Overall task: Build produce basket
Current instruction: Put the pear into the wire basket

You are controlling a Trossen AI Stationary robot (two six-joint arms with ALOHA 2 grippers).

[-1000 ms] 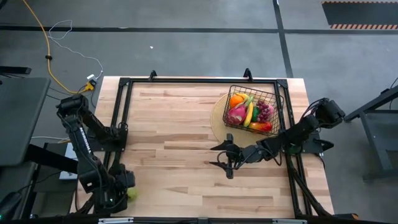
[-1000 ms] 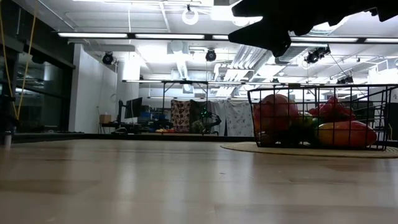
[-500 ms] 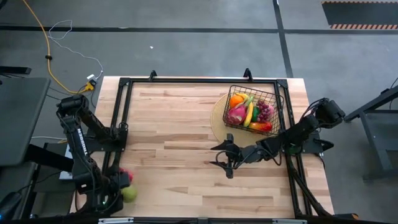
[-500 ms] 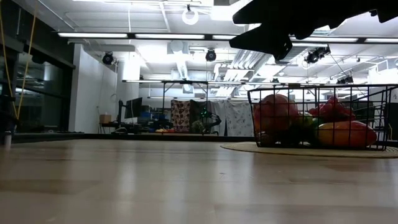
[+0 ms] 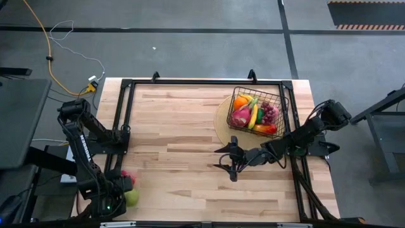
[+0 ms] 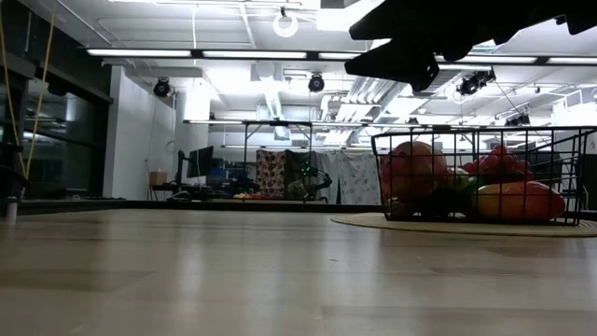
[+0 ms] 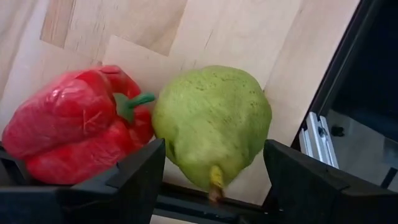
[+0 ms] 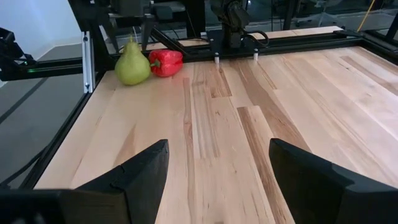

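Sitting on a tan disc (image 5: 223, 115) at the table's (image 5: 183, 126) far right, basket (image 5: 256, 111) loaded with produce (image 5: 253, 116). Green pear (image 7: 211, 121) and red pepper (image 7: 74, 134) near left corner, between spread jaws of folded left gripper (image 5: 126, 195). Right gripper (image 5: 229, 162) outstretched mid-table, jaws apart, holding nothing.

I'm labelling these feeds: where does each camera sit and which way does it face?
High: overhead, straight down on the table; both arms, basket.
Low: table height, level toward the room; basket, one arm overhead.
Left wrist: past the open left gripper at pear and red pepper.
Right wrist: past the open right gripper across the table. Both wrist views share pear and pepper.
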